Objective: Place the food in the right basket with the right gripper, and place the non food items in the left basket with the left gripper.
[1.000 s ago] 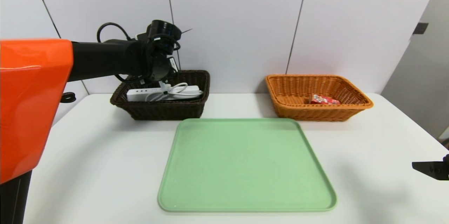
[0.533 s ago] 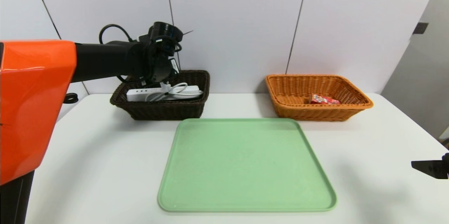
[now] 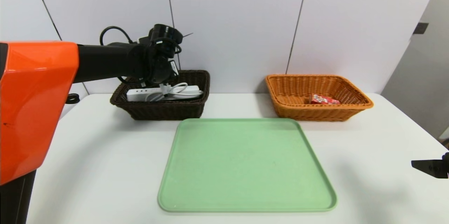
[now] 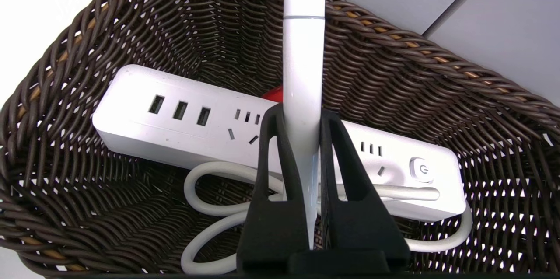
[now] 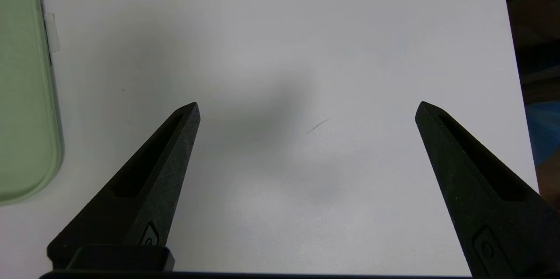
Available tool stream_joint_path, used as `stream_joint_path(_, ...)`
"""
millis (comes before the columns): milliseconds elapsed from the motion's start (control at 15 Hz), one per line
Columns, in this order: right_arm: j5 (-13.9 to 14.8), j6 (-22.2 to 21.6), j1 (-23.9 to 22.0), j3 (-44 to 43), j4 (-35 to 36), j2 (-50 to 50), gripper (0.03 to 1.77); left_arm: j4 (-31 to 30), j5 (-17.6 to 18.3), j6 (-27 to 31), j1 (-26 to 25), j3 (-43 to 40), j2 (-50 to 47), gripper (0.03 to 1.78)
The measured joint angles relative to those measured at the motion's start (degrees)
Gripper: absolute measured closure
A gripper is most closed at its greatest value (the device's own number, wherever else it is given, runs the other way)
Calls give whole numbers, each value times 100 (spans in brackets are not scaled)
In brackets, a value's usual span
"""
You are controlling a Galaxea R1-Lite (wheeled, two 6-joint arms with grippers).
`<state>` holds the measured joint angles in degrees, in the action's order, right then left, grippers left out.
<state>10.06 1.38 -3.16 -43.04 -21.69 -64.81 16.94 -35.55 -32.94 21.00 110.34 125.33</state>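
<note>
- Left pincer (image 4: 302,115): closed on the slim white marker (image 4: 302,95), which stands up between its two black fingers; the pincer hangs over the left basket (image 4: 144,16), above the power strip (image 4: 175,117).
- Power strip: long, white, lying on the floor of the dark brown woven basket, its white cord (image 4: 210,191) looped beside it. It shows three rectangular ports, several socket slots and a round button with a power symbol; no brand name can be read.
- A small red patch shows behind the marker; what it is cannot be told.
- Right pincer (image 5: 306,108): fingers spread wide apart, holding nothing, over bare white bench (image 5: 280,29) near the corner of the green tray (image 3: 245,164).
- Food (image 3: 324,99): glossy red pouch lying inside the orange-tan right basket (image 3: 291,111), well apart from the right pincer; its print is too small to read.
</note>
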Motion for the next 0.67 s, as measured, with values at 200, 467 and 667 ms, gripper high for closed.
stream_joint_path(200, -2, -1, -1, 5, 2, 11, 10, 24, -15, 4, 0, -9, 2, 147)
stream_joint_path(467, 0, 2, -1, 7, -9, 23, 10, 11, -23, 11, -6, -9, 2, 92)
stream_joint_path(667, 0, 13, 10, 7, -11, 34, 10, 13, -23, 11, -11, -4, 0, 65)
